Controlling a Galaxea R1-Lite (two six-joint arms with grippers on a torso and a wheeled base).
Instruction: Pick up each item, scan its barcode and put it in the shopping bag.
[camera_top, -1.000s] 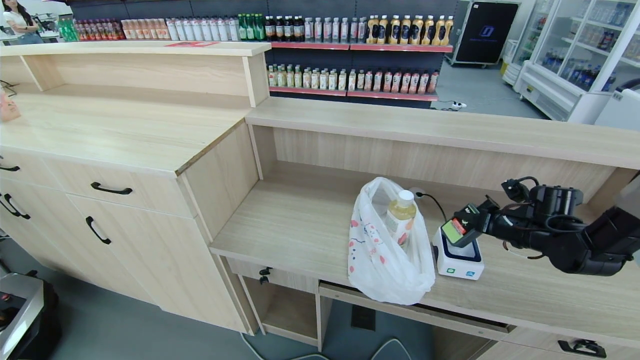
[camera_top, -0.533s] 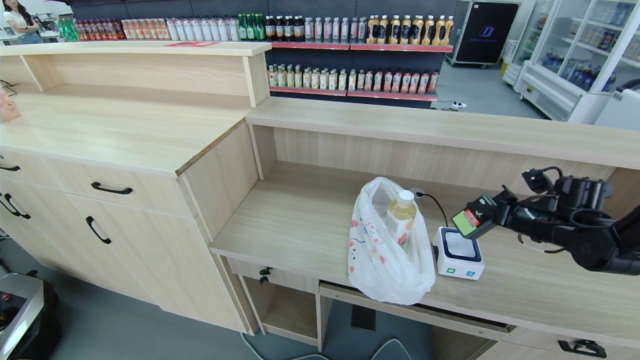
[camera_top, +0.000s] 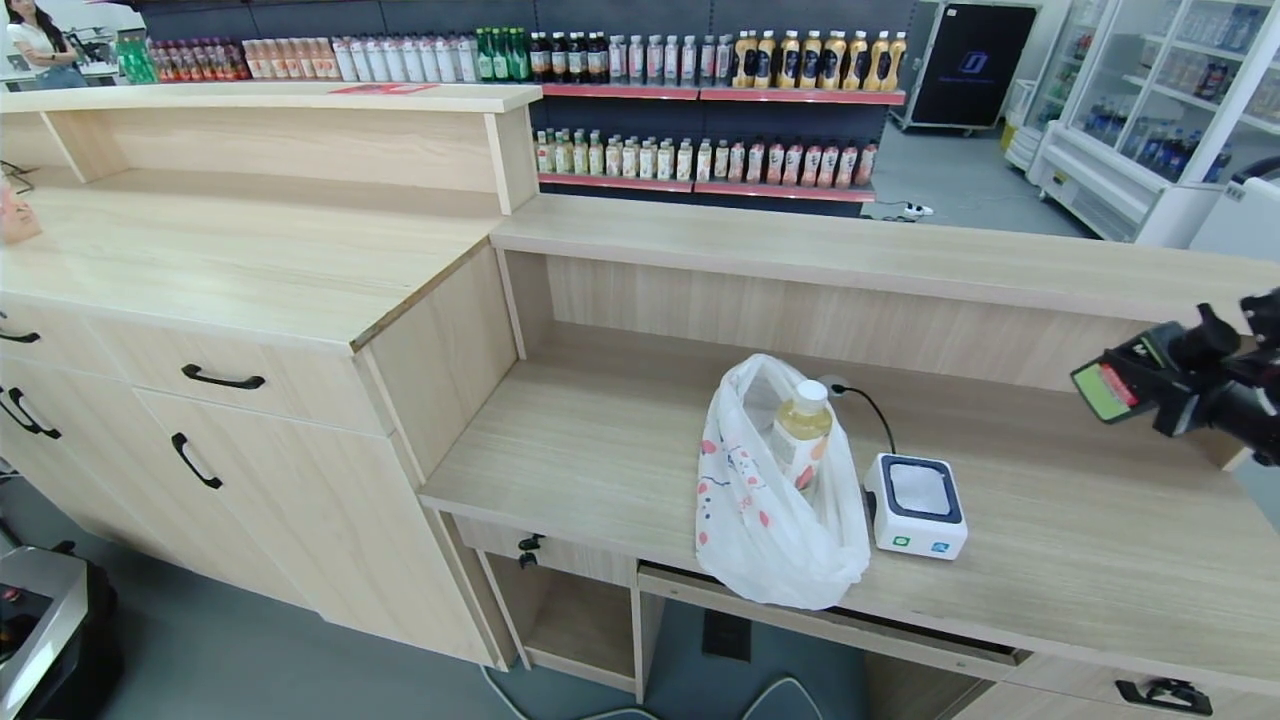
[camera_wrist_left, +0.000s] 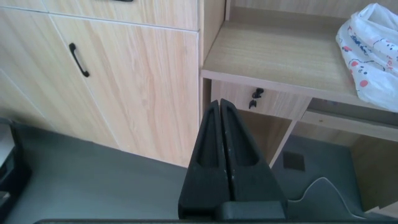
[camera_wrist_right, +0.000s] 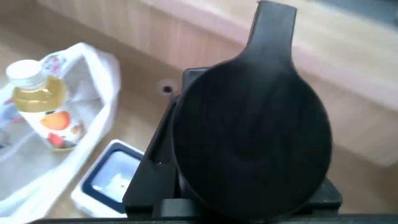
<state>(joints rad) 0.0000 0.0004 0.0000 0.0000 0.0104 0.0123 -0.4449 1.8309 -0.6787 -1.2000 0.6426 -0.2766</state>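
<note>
Checkout work stands partway done at the wooden counter (camera_top: 600, 450). On the robot's left, the left hand (camera_wrist_left: 219, 111) is held high before the cabinet doors (camera_wrist_left: 124, 81), above the grey floor (camera_wrist_left: 93, 180), its two fingers pressed flat together and holding nothing.

Near the middle of the counter's lower level, the white printed shopping bag (camera_top: 745, 520) stands open at the top, close to the front edge. One bottle (camera_top: 803, 425) of pale yellow drink with a white cap is upright inside it, so at least one item is judged already bagged.

At three o'clock from the bag, and touching or just beside its plastic, sits the small white scanner (camera_top: 915, 505), window facing up, with nothing over it. Its black cable (camera_top: 872, 402) runs off at twelve o'clock toward the counter's back wall.

Farther out at three o'clock, well apart from the scanner and raised above the counter, the right hand (camera_top: 1150, 378) is clamped on a small green-and-red pack (camera_top: 1103, 390), green face turned toward the bag.

Whether this pack has had its barcode read cannot be told from here. What is left, as a judgement: present it to the scanner if that is not yet done, carry it over to the bag's open mouth and let it go beside the bottle. Another item, pinkish, stands at the far left of the visible stretch of counter, so this may not be the last.
</note>
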